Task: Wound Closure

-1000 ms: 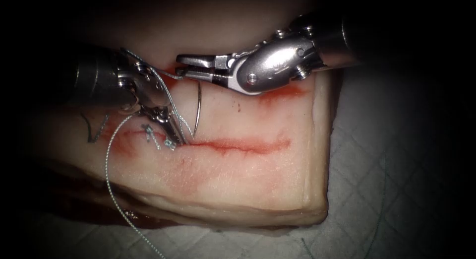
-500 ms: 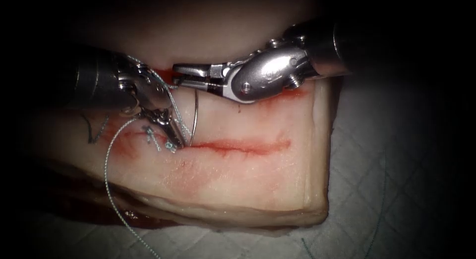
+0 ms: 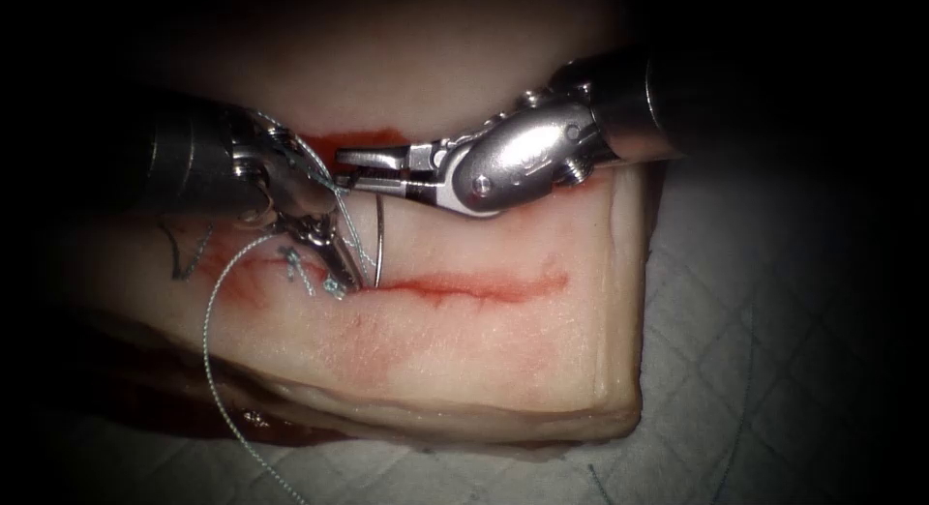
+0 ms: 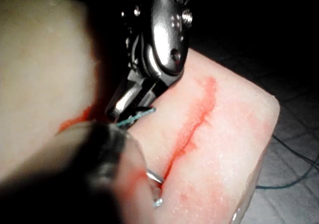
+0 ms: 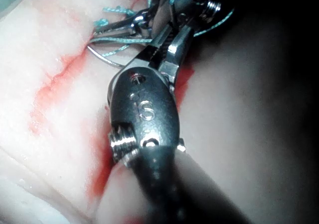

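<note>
Quilted grey cloth lies under the tissue, a pale block of pork belly with its cut running as a red line across the upper face. Red fluid smears the far edge behind the tools.

From the picture's right, the right tool reaches over the far edge with its jaws parted at the upper end of the needle's curve, close to where the thread joins. From there the needle hangs down in a thin arc toward the cut, and its lower end meets the tissue at the left end of the red line; I judge the tip to be in or at the tissue there, though the entry itself is hidden behind the other tool. Holding it by the tail end would be a way to keep the whole arc free to swing.

Left of the needle, the left tool points steeply down, its tips at the cut just beside the needle's lower end, seemingly steadying the edge. I cannot tell whether they are apart or what, if anything, they hold.

Thread drapes over the left tool's wrist, then loops away down the near side. Short cut ends of thread stand up just left of the left tool's tips, marking a finished stitch
</note>
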